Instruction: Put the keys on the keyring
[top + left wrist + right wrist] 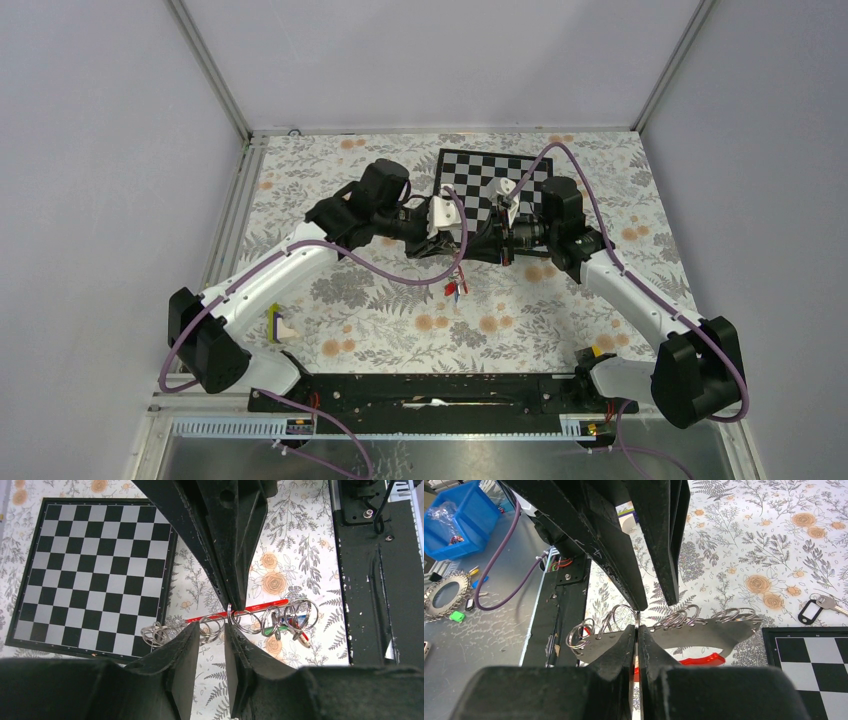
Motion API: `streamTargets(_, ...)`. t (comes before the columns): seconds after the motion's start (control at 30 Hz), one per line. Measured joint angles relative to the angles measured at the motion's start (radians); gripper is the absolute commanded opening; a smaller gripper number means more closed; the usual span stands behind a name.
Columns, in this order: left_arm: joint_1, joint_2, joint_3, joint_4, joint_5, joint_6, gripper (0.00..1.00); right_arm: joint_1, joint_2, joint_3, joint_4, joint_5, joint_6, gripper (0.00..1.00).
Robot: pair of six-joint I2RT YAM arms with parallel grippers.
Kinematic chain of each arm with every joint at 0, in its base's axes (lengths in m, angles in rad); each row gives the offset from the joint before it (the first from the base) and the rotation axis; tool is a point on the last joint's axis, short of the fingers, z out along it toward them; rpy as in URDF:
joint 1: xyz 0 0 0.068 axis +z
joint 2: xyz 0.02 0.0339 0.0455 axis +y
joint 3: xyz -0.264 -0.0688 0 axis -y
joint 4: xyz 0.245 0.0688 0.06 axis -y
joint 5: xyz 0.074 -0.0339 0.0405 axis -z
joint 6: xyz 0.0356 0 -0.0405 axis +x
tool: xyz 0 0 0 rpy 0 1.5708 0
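Observation:
The keyring is a thin red-edged plate carrying several steel rings, held in the air between both arms. The keys, with green, blue and red tags, hang bunched from rings at one end and dangle below the grippers. My right gripper is shut on the plate and a ring, and its tip pinches the ring from above in the left wrist view. My left gripper faces it with a gap between its fingers and nothing in the gap; a ring lies just beyond its tips.
A checkerboard lies on the floral cloth behind the grippers. A yellow-and-white block sits near the left arm. A black-tagged key lies on the cloth by the board. A black rail runs along the near edge.

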Motion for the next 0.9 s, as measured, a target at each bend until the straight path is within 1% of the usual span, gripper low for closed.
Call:
streamTargets(0.17, 0.0, 0.0, -0.018, 0.014, 0.004, 0.029, 0.3, -0.006, 0.0, -0.01, 0.023, -0.001, 0.017, 0.0)
streamTargets(0.5, 0.0, 0.002, -0.05, 0.023, 0.036, 0.037, 0.32, -0.01, 0.0, -0.016, 0.048, -0.001, 0.029, 0.0)
streamTargets(0.9, 0.0, 0.009, -0.059, 0.056, 0.075, -0.005, 0.3, -0.012, 0.0, -0.017, 0.048, -0.001, 0.028, 0.0)
